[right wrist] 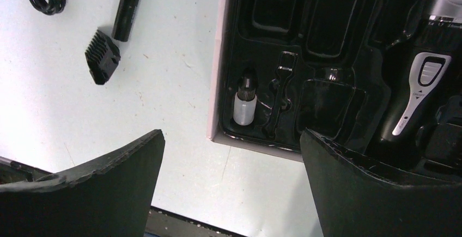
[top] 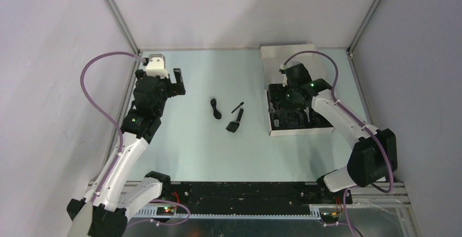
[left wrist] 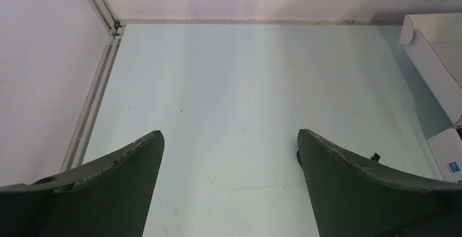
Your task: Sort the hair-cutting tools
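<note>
One black-and-silver clipper lies in the black tray at the right, under the right jaws, spread and empty. On the bench, centre, lie a coiled cord, comb attachment and thin stick-brush. At far left the left jaws, also spread, hover.

The left end effector hangs above the pale worktop. Its fingers are spread wide, with only worktop surface between them. A white cardboard box stands ahead and to its right. A metal frame rail runs ahead on its left.
</note>
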